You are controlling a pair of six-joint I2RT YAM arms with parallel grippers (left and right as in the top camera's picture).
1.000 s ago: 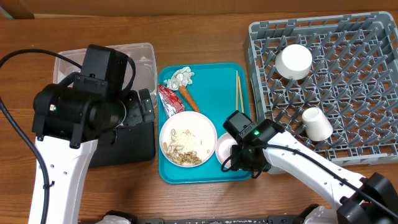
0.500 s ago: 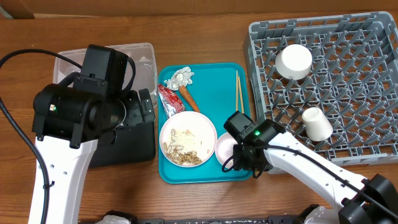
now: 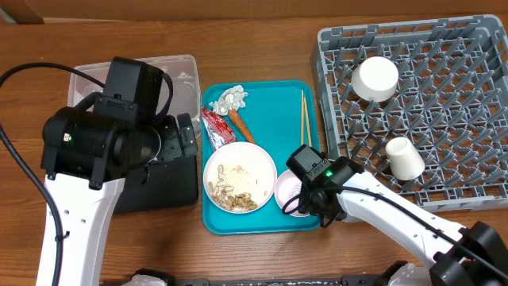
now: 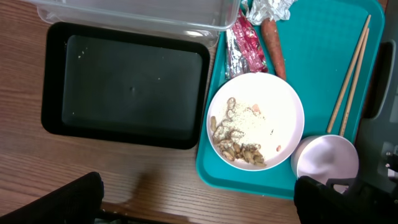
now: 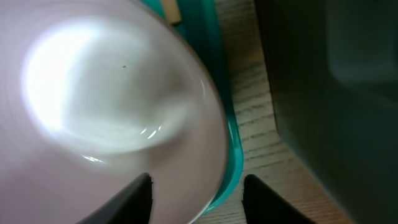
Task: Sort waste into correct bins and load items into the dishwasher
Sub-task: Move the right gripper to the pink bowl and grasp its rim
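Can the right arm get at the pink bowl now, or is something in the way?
Probably yes: the right gripper straddles the pink bowl at its rim, one finger inside, one outside. Only the teal tray edge and the grey rack's side are close.

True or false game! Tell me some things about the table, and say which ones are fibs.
The right fingers straddle the pink bowl's rim. True.
The cup is in the rack. True.
The chopsticks are in the rack too. False: they lie on the teal tray.
The black tray is full of scraps. False: it's nearly bare; the scraps are on the plate.
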